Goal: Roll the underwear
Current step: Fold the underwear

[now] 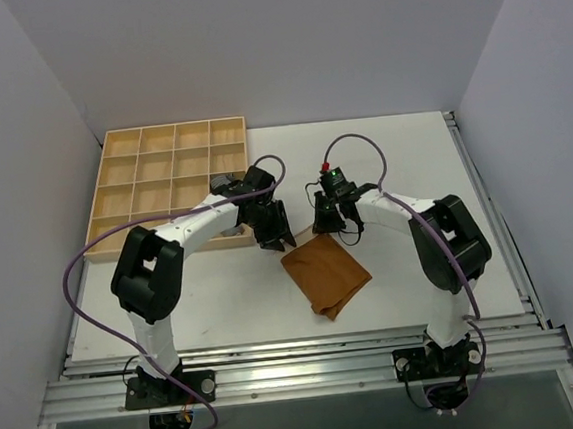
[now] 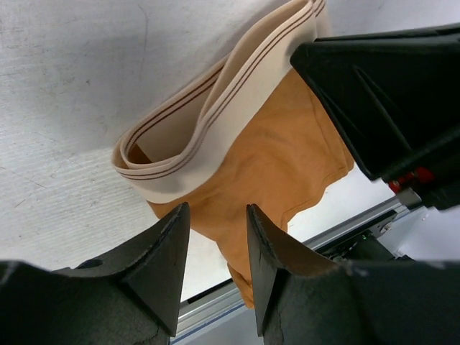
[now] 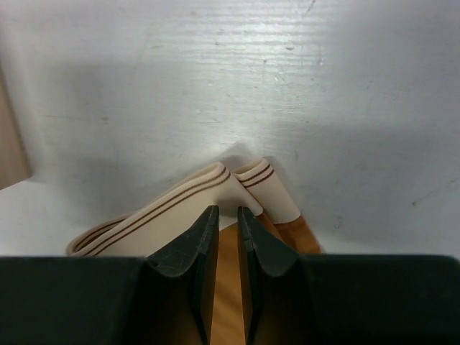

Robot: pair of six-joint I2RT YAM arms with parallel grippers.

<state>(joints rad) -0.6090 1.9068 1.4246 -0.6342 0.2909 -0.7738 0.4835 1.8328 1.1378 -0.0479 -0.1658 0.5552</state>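
The underwear [image 1: 327, 276] is a caramel-brown garment lying mid-table, its pale beige band [image 2: 215, 122] at the far end, raised into an open loop. My right gripper [image 1: 329, 228] stands over the band's far right corner; in the right wrist view its jaws [image 3: 228, 210] are nearly closed on the band [image 3: 165, 215], with brown fabric showing in the thin gap. My left gripper [image 1: 277, 243] hovers just off the garment's far left corner. Its jaws [image 2: 218, 212] are open and hold nothing. The right gripper also shows in the left wrist view [image 2: 381, 93].
A wooden tray [image 1: 174, 126] with several compartments sits at the far left, just behind the left arm. The metal rail [image 1: 300, 374] runs along the table's near edge. White walls enclose the sides and back.
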